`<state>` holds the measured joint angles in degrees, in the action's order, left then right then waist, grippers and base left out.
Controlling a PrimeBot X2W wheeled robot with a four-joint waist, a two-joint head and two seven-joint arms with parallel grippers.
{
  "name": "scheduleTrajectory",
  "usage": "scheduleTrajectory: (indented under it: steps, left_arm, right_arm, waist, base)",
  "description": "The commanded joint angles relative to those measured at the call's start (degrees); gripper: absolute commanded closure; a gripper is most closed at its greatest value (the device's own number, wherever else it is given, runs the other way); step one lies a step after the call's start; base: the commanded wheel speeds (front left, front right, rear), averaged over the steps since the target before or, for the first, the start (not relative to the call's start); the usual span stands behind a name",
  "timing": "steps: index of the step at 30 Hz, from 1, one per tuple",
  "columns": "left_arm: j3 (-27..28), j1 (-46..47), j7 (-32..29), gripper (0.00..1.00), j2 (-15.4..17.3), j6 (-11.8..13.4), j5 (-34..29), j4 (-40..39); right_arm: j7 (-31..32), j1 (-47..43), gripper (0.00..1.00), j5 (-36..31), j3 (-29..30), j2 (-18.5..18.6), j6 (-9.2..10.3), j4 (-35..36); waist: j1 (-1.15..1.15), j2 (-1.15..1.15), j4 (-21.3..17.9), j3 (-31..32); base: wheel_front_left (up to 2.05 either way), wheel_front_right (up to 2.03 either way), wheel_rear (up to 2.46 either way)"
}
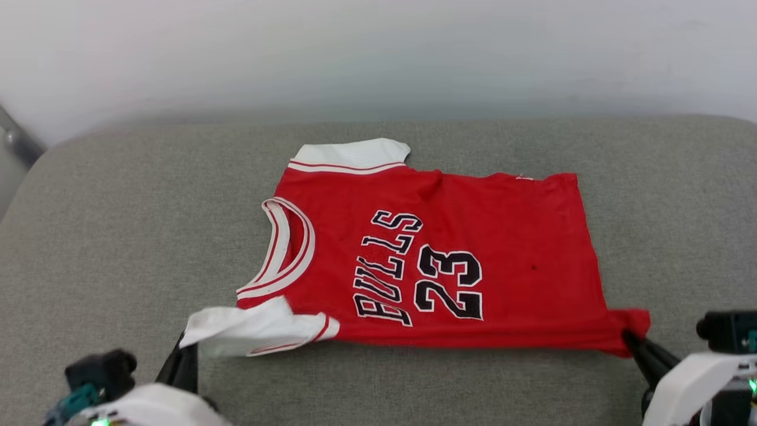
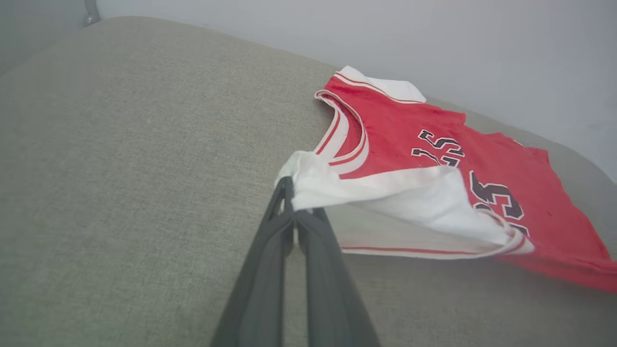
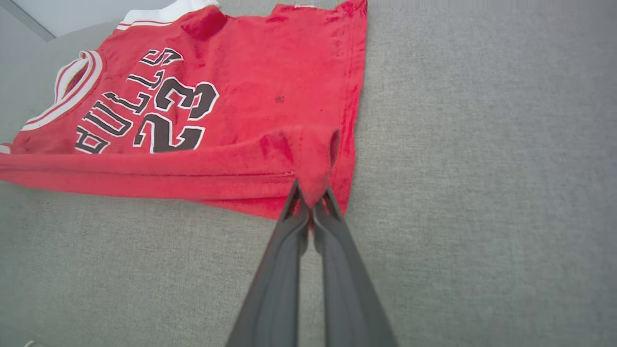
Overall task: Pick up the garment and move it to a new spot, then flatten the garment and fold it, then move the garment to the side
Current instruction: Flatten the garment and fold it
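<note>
The garment (image 1: 449,254) is a red jersey with white sleeves and black "BULLS 23" lettering. It lies spread on the grey cushion, collar toward the left. My left gripper (image 1: 182,349) is shut on the near white sleeve (image 2: 385,197), pinching its corner and lifting it slightly; the pinch shows at the left gripper (image 2: 290,193) in the left wrist view. My right gripper (image 1: 628,338) is shut on the garment's near red hem corner (image 3: 313,159), with fabric bunched between the right gripper (image 3: 311,195) tips. The near edge of the garment (image 3: 168,115) hangs taut between both grips.
The grey fabric cushion (image 1: 118,236) stretches wide on both sides of the jersey and in front of it. A pale wall (image 1: 378,53) rises behind its far edge. A metal bar (image 1: 18,142) shows at the far left.
</note>
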<state>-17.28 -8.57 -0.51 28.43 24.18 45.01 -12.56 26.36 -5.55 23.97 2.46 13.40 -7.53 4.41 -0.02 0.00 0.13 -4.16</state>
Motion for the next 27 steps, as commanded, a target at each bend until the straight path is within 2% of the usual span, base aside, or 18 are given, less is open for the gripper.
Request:
scheduleTrajectory:
  steps: [1,10,18,19,20,21,22,23,24,25,27]
  left_arm:
    - [-0.19,1.86,-0.03,1.0,-0.19,-0.54,-0.49,0.59]
    - [-3.04,19.24,-2.56,1.0,-1.76,-8.67,0.4,14.87]
    - [-5.49,31.62,-4.17,1.0,-5.06,-14.41,1.24,27.3]
    - [-5.94,32.85,-4.56,1.0,-5.52,-15.19,1.48,28.8]
    - [-6.09,34.01,-4.62,1.0,-6.03,-15.82,1.63,30.36]
    - [-6.5,35.09,-4.89,1.0,-6.52,-16.43,1.65,31.78]
    - [-6.99,35.84,-5.22,0.94,-6.83,-17.2,1.75,33.34]
    - [-7.17,36.66,-4.89,0.62,-7.17,-17.64,1.72,34.72]
    - [-7.28,37.32,-5.04,0.09,-7.55,-18.27,1.97,36.09]
    - [-7.36,37.85,-4.87,0.0,-7.88,-18.67,2.06,37.19]
    - [-7.18,38.63,-3.94,0.0,-8.12,-19.26,1.94,39.15]
  right_arm:
    - [0.16,1.88,1.0,-0.31,0.17,-0.15,0.08,0.03]
    - [2.12,14.81,1.0,-1.12,-3.79,1.47,0.07,-8.4]
    - [-0.83,23.69,1.0,-0.79,-7.32,1.95,0.06,-18.07]
    - [-1.53,24.56,0.97,-0.76,-7.74,1.97,0.06,-19.3]
    - [-2.29,25.35,0.74,-0.78,-8.27,2.14,0.06,-20.46]
    - [-3.02,26.06,0.28,-0.43,-8.67,2.1,0.06,-21.5]
    - [-3.8,26.67,0.0,-0.19,-9.08,2.07,0.06,-22.58]
    - [-4.57,27.12,0.0,0.2,-9.62,2.05,0.06,-23.48]
    - [-5.62,27.46,0.0,0.43,-10.15,2.09,0.06,-24.18]
    - [-6.66,27.59,0.0,0.69,-10.56,2.2,0.06,-24.84]
    - [-9.59,27.65,0.0,1.27,-11.17,2.48,0.07,-25.31]
  waist:
    - [0.02,0.0,-0.07,-0.53]
    - [0.02,0.0,-0.77,-6.73]
    - [0.02,0.0,-0.27,-12.69]
    - [0.02,0.0,-0.16,-13.19]
    - [0.02,0.0,-0.06,-13.59]
    - [0.02,0.0,0.04,-13.95]
    - [0.02,0.0,0.05,-14.16]
    - [0.02,0.0,0.03,-14.26]
    - [0.02,0.0,-0.02,-14.26]
    - [0.02,0.0,-0.07,-14.15]
    - [0.02,0.0,-0.27,-13.49]
  base:
    - [0.0,0.0,0.0]
    - [0.0,0.0,0.0]
    - [0.0,0.0,0.0]
    - [0.0,0.0,0.0]
    - [0.0,0.0,0.0]
    - [0.0,0.0,0.0]
    - [0.0,0.0,0.0]
    - [0.0,0.0,0.0]
    - [0.0,0.0,0.0]
    - [0.0,0.0,0.0]
    - [0.0,0.0,0.0]
